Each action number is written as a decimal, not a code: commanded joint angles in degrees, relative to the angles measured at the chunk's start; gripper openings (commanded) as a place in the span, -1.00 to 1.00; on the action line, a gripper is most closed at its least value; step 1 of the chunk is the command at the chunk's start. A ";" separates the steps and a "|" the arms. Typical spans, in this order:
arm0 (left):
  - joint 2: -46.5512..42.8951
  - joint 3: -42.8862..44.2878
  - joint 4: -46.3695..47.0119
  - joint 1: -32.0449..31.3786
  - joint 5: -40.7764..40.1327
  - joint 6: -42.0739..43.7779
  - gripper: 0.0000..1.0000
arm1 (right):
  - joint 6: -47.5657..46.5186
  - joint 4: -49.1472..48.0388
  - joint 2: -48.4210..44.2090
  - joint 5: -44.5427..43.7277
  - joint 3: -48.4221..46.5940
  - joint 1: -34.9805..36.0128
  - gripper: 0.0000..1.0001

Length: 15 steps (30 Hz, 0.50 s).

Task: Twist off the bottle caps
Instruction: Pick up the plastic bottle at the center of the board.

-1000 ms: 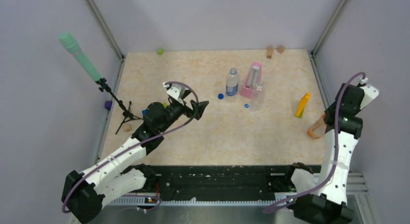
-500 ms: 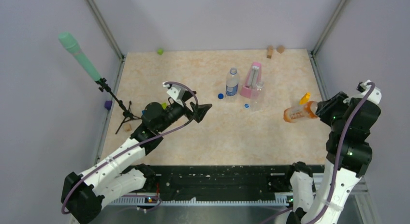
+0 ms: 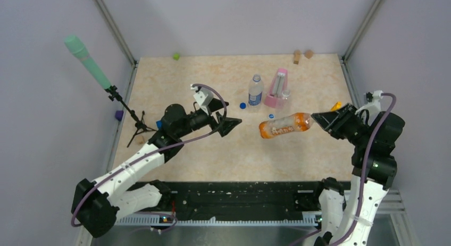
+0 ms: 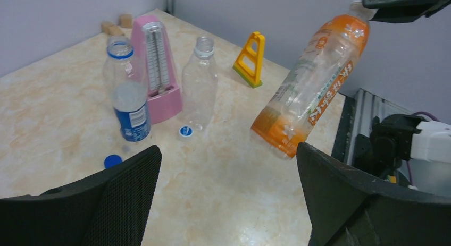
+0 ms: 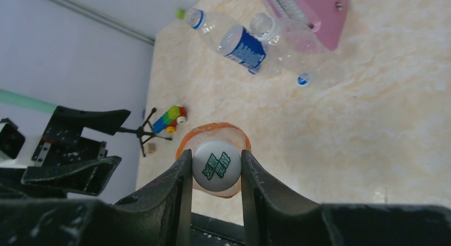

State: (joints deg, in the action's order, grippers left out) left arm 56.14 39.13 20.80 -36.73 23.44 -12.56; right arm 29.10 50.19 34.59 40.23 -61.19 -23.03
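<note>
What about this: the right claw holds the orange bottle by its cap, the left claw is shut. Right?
No: the left claw is open, as the left wrist view shows. The right claw does hold the orange bottle by its cap.

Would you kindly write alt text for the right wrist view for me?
The right pincer grips the white cap of the orange bottle, seen end-on. Beyond stand two uncapped clear bottles and a pink metronome; the left pincer is open.

1 blue-labelled bottle [image 4: 127, 100], 1 clear bottle [image 4: 199, 81] and 1 orange bottle [image 4: 311, 89] are being counted, 3 altogether. 2 blue caps [image 4: 112, 161] and 1 white cap [image 4: 185, 131] are being counted, 3 altogether. 1 metronome [image 4: 157, 70], 1 yellow frame [image 4: 250, 60], 2 wooden blocks [image 3: 297, 57] and 1 green cube [image 3: 175, 56] are being counted.
</note>
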 commanded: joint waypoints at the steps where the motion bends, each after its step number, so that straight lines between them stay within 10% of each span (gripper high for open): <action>1: 6.13 7.11 5.60 -0.13 11.61 -1.39 0.94 | 7.43 -11.81 0.32 12.47 2.78 0.77 -1.00; 7: 14.04 13.50 4.37 -1.49 19.20 -0.05 0.94 | 11.89 -21.46 1.89 11.77 7.17 9.75 -1.00; 15: 22.84 20.63 -5.90 -5.03 22.00 5.60 0.89 | 16.07 -38.30 9.77 -8.41 12.54 39.93 -1.00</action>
State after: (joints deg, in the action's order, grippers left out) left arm 75.88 55.46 20.34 -40.03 42.24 -11.16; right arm 40.82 26.39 40.82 40.80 -50.46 8.71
